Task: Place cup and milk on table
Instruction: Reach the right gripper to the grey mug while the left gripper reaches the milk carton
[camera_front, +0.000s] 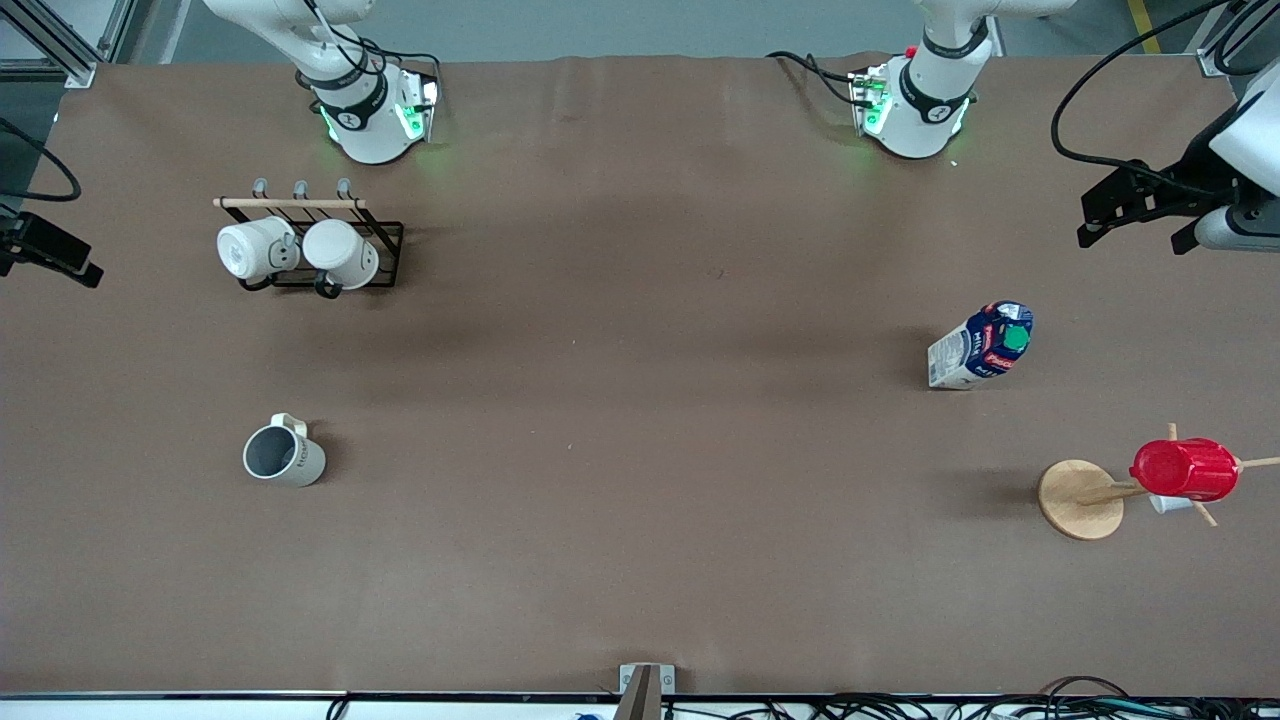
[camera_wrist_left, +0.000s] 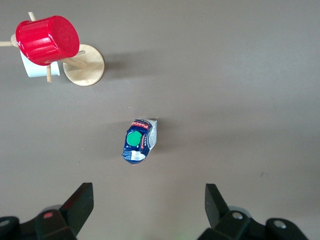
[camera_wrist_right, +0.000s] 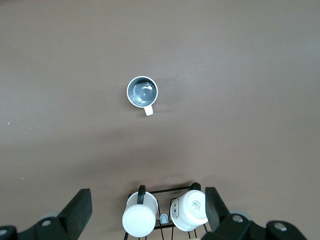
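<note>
While both grippers, left gripper (camera_wrist_left: 148, 210) and right gripper (camera_wrist_right: 148, 212), hang wide open, the tall milk (camera_front: 982, 345) could probably topple if clipped; the cup (camera_front: 283, 456) sits apart.

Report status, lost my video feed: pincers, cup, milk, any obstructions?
Left pincer open, high over milk. Right pincer open, above mug rack. Cup and milk upright on table, nothing crowding either.
</note>
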